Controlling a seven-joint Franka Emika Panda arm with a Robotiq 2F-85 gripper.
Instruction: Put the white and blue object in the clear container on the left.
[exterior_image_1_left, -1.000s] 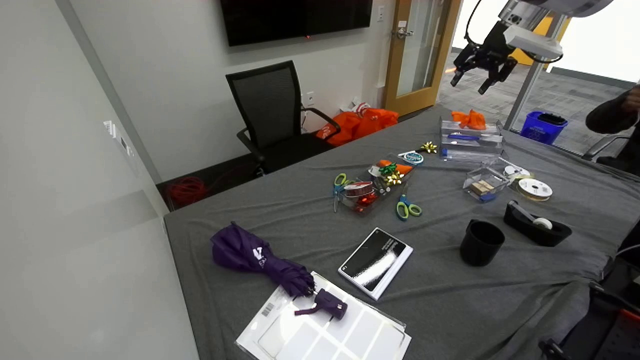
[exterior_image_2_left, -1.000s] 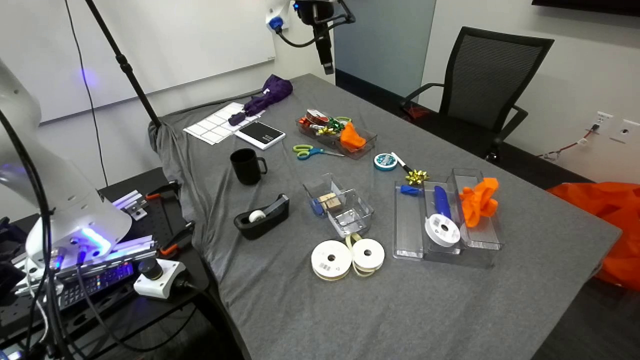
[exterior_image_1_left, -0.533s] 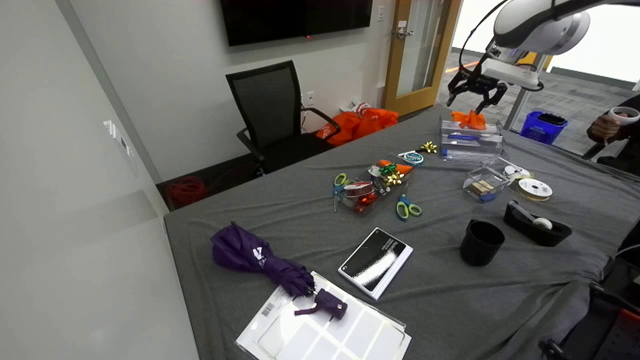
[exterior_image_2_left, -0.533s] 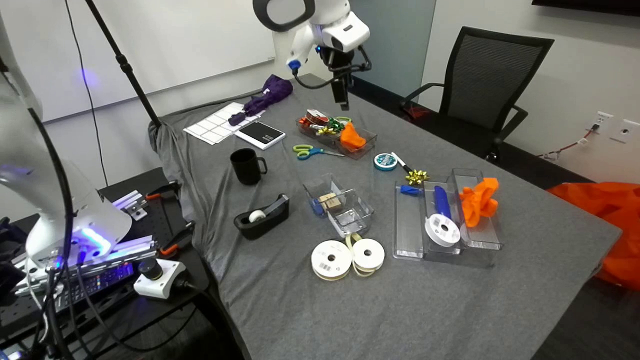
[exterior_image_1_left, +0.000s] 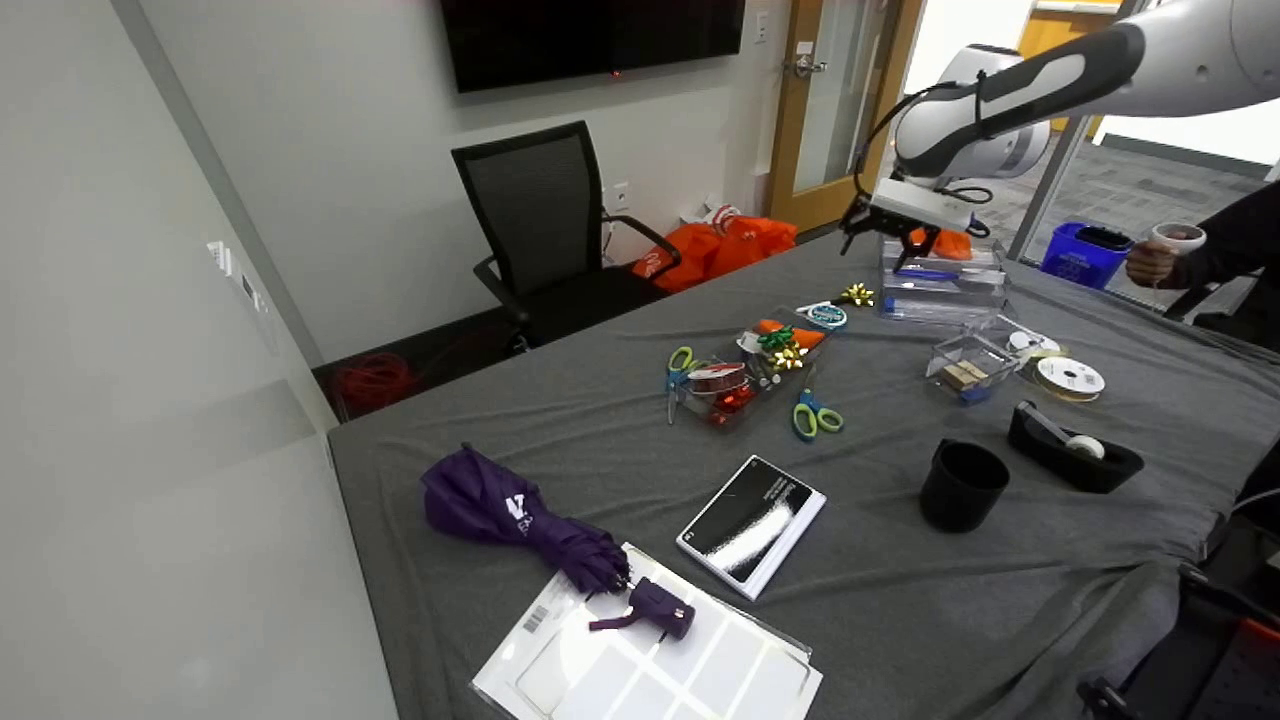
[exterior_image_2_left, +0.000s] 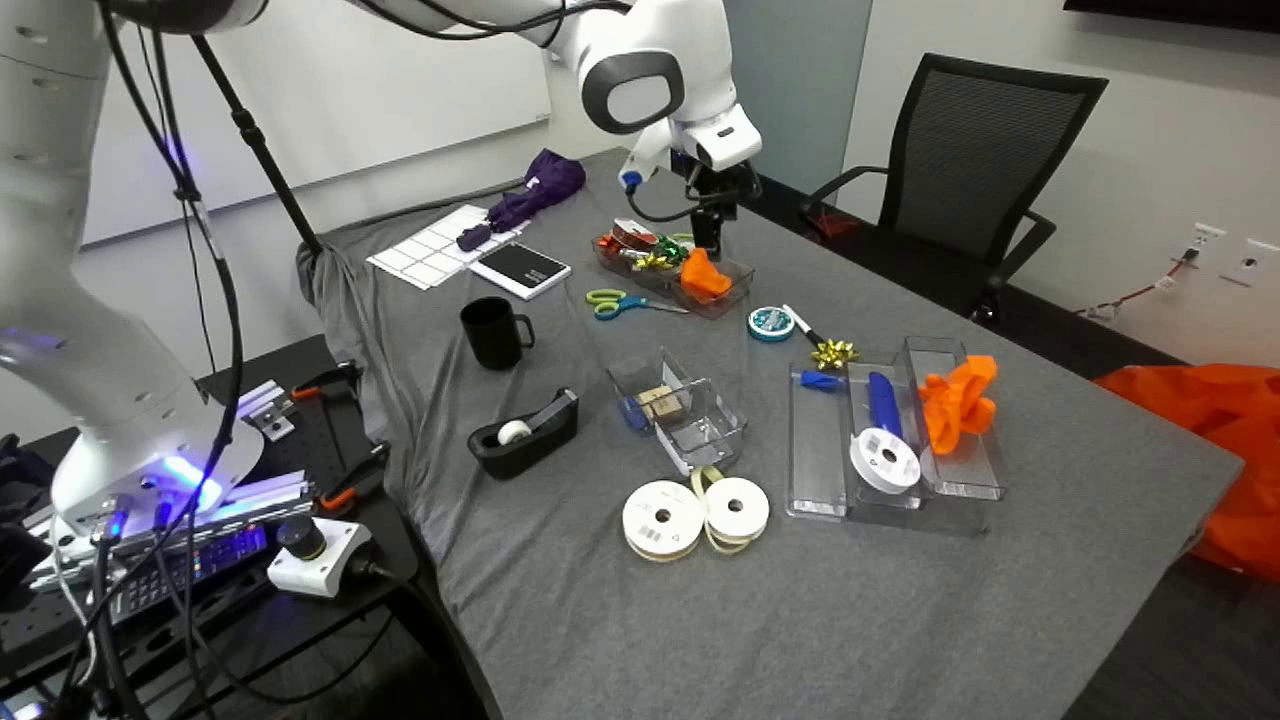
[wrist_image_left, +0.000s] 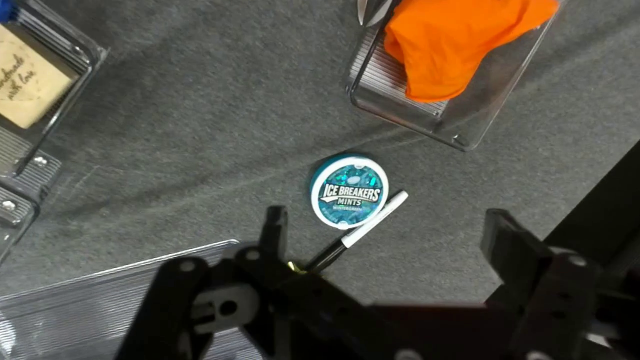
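The white and blue object, a small round mint tin (wrist_image_left: 350, 192) with a white rim, lies on the grey cloth in the wrist view. It shows in both exterior views (exterior_image_1_left: 826, 316) (exterior_image_2_left: 770, 323). My gripper (wrist_image_left: 387, 217) is open and empty above the table, with the tin lying beyond the fingertips, nearer the left finger. In the exterior views the gripper (exterior_image_1_left: 873, 256) (exterior_image_2_left: 706, 240) hangs apart from the tin. The clear container, a low tub (exterior_image_1_left: 996, 357) (exterior_image_2_left: 640, 373) holding a beige card and a blue piece, adjoins a second clear tub (exterior_image_2_left: 705, 428). Its edge shows in the wrist view (wrist_image_left: 60, 114).
A black-and-white marker (wrist_image_left: 370, 222) touches or nearly touches the tin, with a gold bow (exterior_image_2_left: 833, 354) at its end. A clear box with orange cloth (exterior_image_2_left: 705, 276) and a divided clear box (exterior_image_2_left: 818, 470) flank the tin. A black cup (exterior_image_2_left: 492, 335) and tape dispenser (exterior_image_2_left: 525, 436) stand nearby.
The arm has come down over the table. The gripper has moved down and left in an exterior view, and down and right in an exterior view. The objects on the table have not moved.
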